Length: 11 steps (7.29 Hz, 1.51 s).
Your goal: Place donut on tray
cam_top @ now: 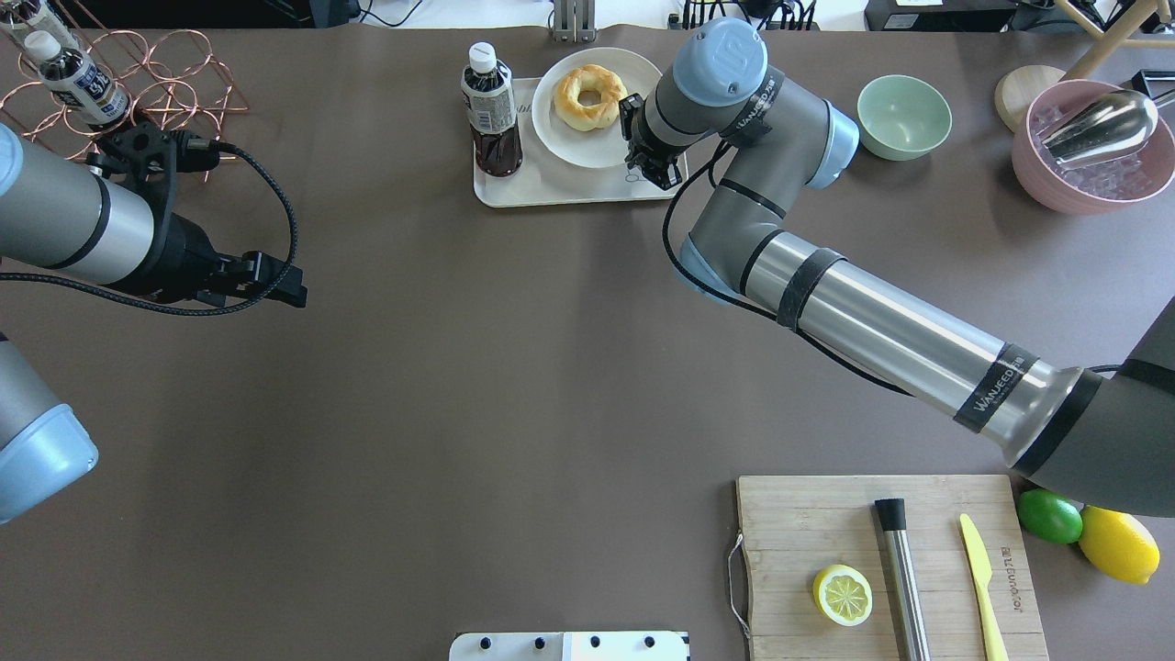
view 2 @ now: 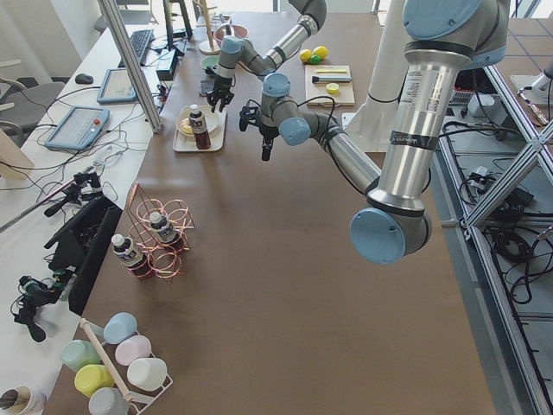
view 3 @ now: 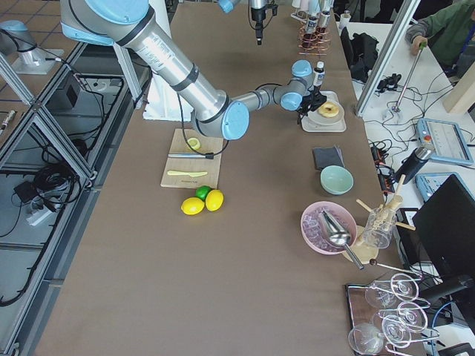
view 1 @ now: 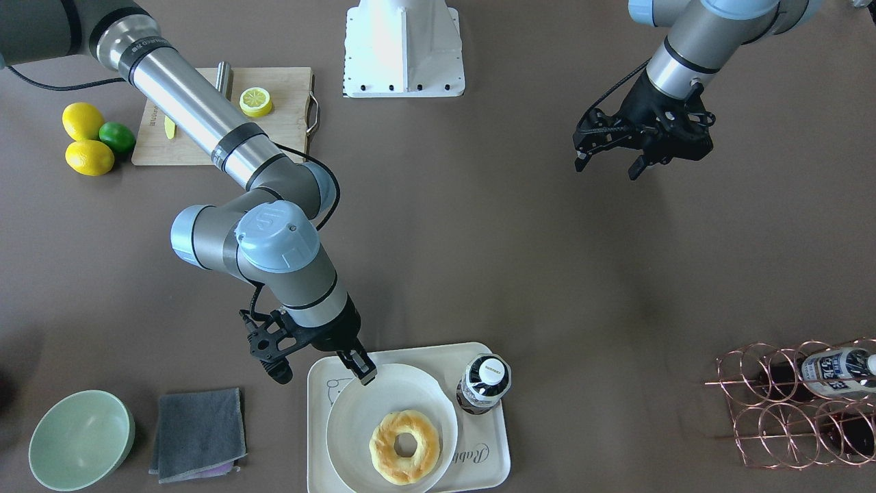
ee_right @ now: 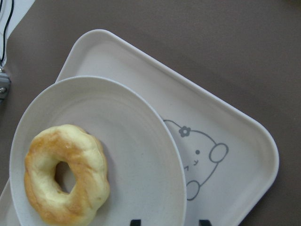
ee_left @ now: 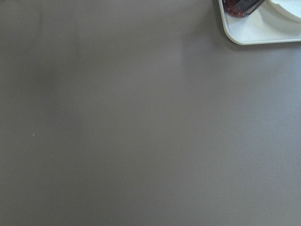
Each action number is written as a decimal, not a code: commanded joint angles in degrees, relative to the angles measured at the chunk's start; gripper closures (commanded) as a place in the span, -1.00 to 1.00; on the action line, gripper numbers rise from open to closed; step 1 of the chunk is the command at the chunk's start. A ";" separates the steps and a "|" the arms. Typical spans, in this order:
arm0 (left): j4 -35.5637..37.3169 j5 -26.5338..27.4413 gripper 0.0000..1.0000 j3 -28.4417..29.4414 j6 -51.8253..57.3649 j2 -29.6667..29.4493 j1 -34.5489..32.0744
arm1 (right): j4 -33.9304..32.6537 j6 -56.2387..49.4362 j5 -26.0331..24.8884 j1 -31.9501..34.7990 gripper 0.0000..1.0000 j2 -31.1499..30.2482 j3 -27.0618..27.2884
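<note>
**Item 1, donut** [ee_right: 66, 174]: golden-yellow ring, browned along its ridges and paler on the flanks, with an open centre hole. I log it lying flat on a round white plate [ee_right: 136, 141]. It is on the side of the plate away from the right pincer [view 1: 324, 373], near it but not touching.

**Item 2, right pincer:** fingers spread, nothing between them. One tip hangs over the plate's rim.

**Item 3, tray** [ee_right: 235, 155]: cream, rectangular, rounded corners, with a grey bear drawing in the corner nearest the right pincer.
- Contents: the plate with the donut on it.
- Beyond the plate from this pincer, an upright dark-drink bottle [view 1: 484, 383] with a white cap.
- The donut rests on the plate, not on the tray's own surface.

**Item 4, left pincer** [view 1: 608, 168]: fingers apart and empty, above bare table, well apart from the tray.

**Item 5, pale green bowl** [view 1: 81, 438]: on the opposite side of the right pincer from the tray. A folded grey cloth [view 1: 198, 435] lies between bowl and tray.

**Item 6, copper wire rack** [view 1: 759, 411]: across bare table from the tray. I see a racked bottle [view 1: 838, 373] with a white label lying in an upper ring.

**Item 7, pink bowl** [cam_top: 1033, 184]: well apart from the right pincer, past the green bowl. It holds clear ice-like lumps and a metal scoop [cam_top: 1097, 128].
</note>
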 commanded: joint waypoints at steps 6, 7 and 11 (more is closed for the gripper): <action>0.26 -7.54 -0.96 1.92 21.50 9.78 -12.78 | -12.11 -27.79 15.31 12.61 -1.00 -32.75 36.84; 0.26 -10.86 -0.96 4.28 29.66 11.98 -18.05 | -12.19 -36.22 17.42 16.21 -1.00 -40.05 40.63; 2.01 -16.87 -0.96 16.50 56.07 13.68 -34.60 | -25.03 -87.39 20.18 35.44 -1.00 -53.74 41.81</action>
